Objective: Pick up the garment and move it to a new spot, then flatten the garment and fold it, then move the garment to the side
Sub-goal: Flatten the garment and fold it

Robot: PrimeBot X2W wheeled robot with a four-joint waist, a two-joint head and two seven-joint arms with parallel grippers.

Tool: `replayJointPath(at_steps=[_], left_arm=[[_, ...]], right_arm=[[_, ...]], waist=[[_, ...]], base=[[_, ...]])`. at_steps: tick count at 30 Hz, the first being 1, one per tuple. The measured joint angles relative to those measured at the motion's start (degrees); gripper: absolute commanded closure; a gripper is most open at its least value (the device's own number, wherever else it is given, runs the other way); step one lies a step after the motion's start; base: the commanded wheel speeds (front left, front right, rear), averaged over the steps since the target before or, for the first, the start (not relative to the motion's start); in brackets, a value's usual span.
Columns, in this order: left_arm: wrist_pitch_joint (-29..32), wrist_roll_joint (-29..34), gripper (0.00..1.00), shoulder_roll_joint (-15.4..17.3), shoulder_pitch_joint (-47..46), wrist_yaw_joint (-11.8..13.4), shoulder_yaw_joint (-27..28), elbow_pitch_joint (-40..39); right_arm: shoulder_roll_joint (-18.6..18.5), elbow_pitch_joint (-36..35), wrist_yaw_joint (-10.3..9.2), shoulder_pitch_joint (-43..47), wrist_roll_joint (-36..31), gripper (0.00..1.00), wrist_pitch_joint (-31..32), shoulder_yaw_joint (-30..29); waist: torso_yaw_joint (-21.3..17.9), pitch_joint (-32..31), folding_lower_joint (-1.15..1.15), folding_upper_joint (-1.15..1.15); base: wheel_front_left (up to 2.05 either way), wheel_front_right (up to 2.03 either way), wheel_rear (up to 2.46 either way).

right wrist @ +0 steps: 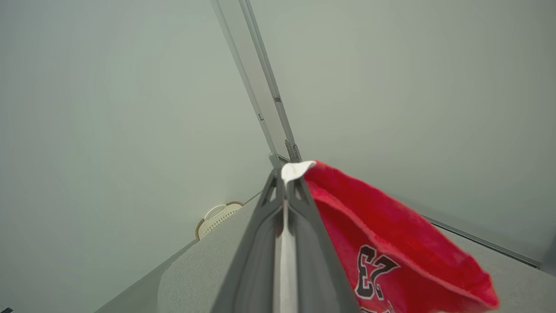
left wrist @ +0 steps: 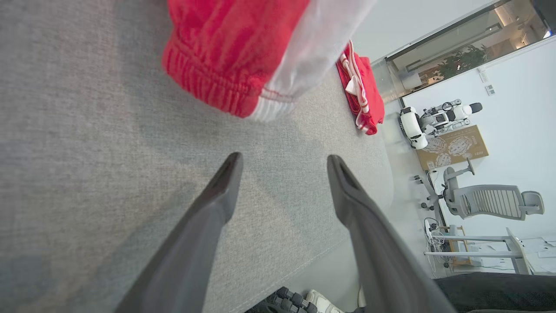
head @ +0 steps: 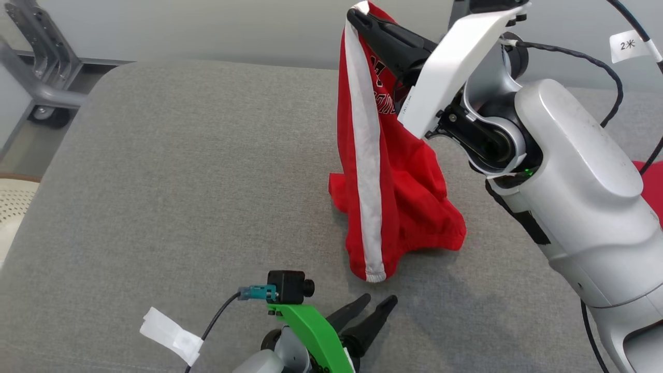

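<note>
A: Up top, the right gripper [head: 355, 14] is jammed against the frame edge, and the garment [head: 383, 197] slips behind the right arm [head: 580, 171], most of its printing covered.
B: From the right wrist, the lettering under the number runs off the bottom.
A: Left wrist now: the garment's upper part is cut off, its hem close and blurred.
B: Another red cloth [head: 653, 186] peeks past that arm, cropped by the edge.
A: And a shoe [left wrist: 323, 302] at the bottom edge, only half showing.

"23" on the red garment [right wrist: 391, 243] (black digits), "2米" on a white cable tag [head: 628, 45]
</note>
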Motion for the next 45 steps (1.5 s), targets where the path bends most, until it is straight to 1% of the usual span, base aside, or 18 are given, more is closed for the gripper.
replayJointPath(at_steps=[4,6,9,12,18,19,28,32,34,36,39,45], left_arm=[[-1.59,-2.03,0.00,0.04,0.16,0.00,-0.03,0.36],[-2.36,-2.77,0.00,0.04,0.53,0.01,-0.04,0.40],[-3.57,-3.96,0.00,0.05,1.19,0.09,0.02,0.44],[-4.58,-4.16,0.00,0.05,1.22,0.56,-0.02,0.74],[-5.88,-5.78,0.00,0.09,1.22,0.69,-1.19,0.98],[-6.15,-5.78,0.00,0.10,1.20,0.88,-1.33,0.89],[-6.92,-5.89,0.00,0.09,1.03,1.68,-3.80,0.87],[-7.95,-7.81,0.00,0.08,0.97,2.20,-4.01,1.38],[-8.31,-9.69,0.00,0.08,0.85,2.48,-3.90,1.97],[-8.99,-10.31,0.00,0.09,0.43,2.63,-3.78,2.44],[-9.37,-10.32,0.00,0.07,-1.58,2.94,-4.07,3.47],[-9.68,-10.28,0.00,0.02,-3.63,3.18,-6.47,5.20]], right_arm=[[-0.20,0.87,-0.03,0.36,0.51,1.00,0.54,0.04],[-0.24,1.68,-0.59,1.13,0.49,1.00,0.71,0.16],[-0.38,3.50,-0.64,2.27,0.14,1.00,0.79,0.47],[-1.25,6.05,-1.45,3.48,-1.64,1.00,0.35,0.74],[-6.14,11.68,-2.15,6.12,-4.52,1.00,-1.63,-1.34],[-6.57,12.38,-2.46,6.37,-4.82,1.00,-1.82,-1.66],[-8.25,17.40,-3.00,9.45,-6.81,1.00,-4.57,-3.92],[-8.02,18.01,-3.05,9.34,-7.25,1.00,-6.13,-5.45],[-7.12,17.93,-3.05,8.92,-7.36,1.00,-6.73,-5.81],[-5.87,17.85,-3.05,8.32,-7.37,1.00,-7.22,-5.89],[-4.70,17.51,-3.05,6.98,-7.50,1.00,-7.91,-5.82],[-4.76,17.59,-3.05,5.46,-8.39,1.00,-9.17,-6.43]], waist=[[2.06,-1.42,0.00,0.00],[3.08,-2.06,0.00,0.00],[4.38,-2.82,0.00,0.00],[5.16,-3.32,0.00,0.00],[5.30,-3.43,0.00,0.00],[5.21,-3.31,0.00,0.00],[4.04,-0.80,0.00,0.00],[3.48,0.95,0.00,0.00],[3.16,1.88,0.00,0.00],[2.79,2.79,0.00,0.00],[2.16,4.03,0.00,0.00],[1.12,5.99,0.00,0.00]], base=[[0.00,0.00,0.00],[0.00,0.00,0.00],[0.00,0.00,0.00],[0.00,0.00,0.00],[0.00,0.00,0.00],[0.00,0.00,0.00],[0.00,0.00,0.00],[0.00,0.00,0.00],[0.00,0.00,0.00],[0.00,0.00,0.00],[0.00,0.00,0.00],[0.00,0.00,0.00]])
